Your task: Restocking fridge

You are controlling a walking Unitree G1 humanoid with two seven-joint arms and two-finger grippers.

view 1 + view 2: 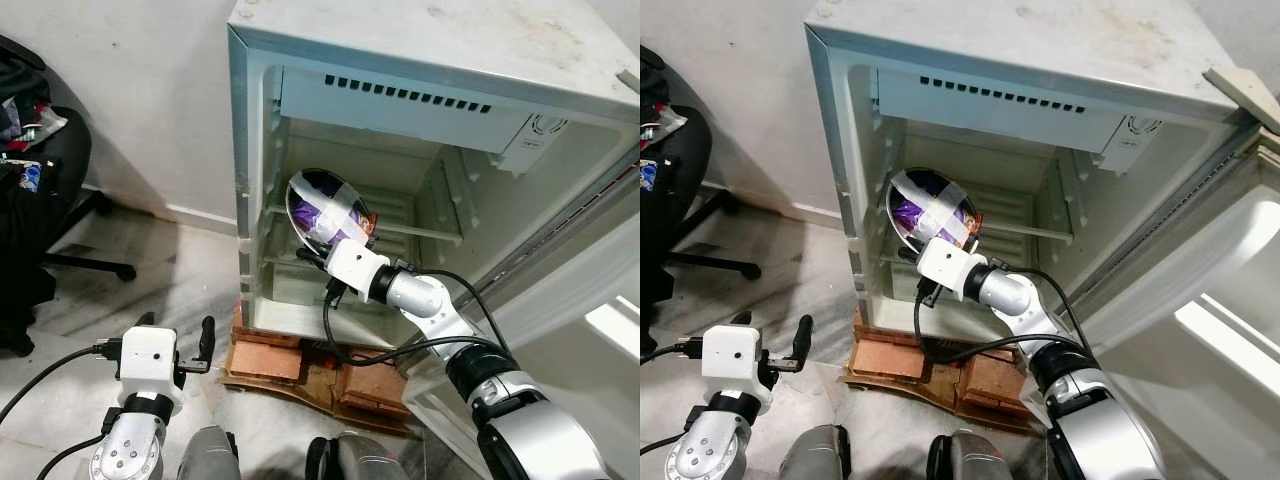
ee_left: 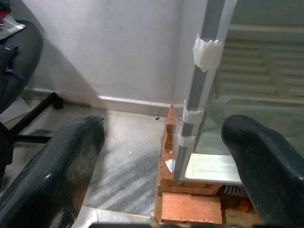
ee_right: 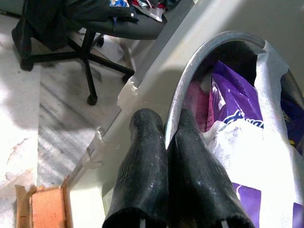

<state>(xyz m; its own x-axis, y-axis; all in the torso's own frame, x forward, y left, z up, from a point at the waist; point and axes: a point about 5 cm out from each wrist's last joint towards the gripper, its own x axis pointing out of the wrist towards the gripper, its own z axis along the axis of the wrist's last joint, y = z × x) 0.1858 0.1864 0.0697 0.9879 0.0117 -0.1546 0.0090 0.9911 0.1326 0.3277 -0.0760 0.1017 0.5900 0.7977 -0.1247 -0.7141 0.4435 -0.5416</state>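
Reaching into the open fridge [image 1: 300, 150], largest item in the scene, raised on bricks [image 1: 270, 355] just below the working arm. Fridge door [image 1: 1230, 300] swung wide, off to the outer side of the right arm. Office chair [image 1: 60, 190] well apart, beyond the left arm. Metal bowl [image 1: 325, 208] next in size: held on edge directly ahead of the right gripper [image 3: 167, 137], at the mouth of the fridge beside a glass shelf [image 1: 420, 230], tilted so the opening faces the camera. Purple packets [image 3: 228, 99] inside, strapped in by crossed bands of tape [image 3: 273, 95]. Right fingers pinched narrow on the bowl's rim, one inside, one outside. Left gripper [image 1: 175, 345] low, near the bricks, fingers [image 2: 76, 156] spread wide, holding nothing.

Handling, as a judgement: bowl stiff, thin-walled and smooth, likely slippery at the rim; contents soft and light, kept in by tape alone. Rim pinch adequate while weight stays low; best set down base-first on the shelf, without knocking the glass.
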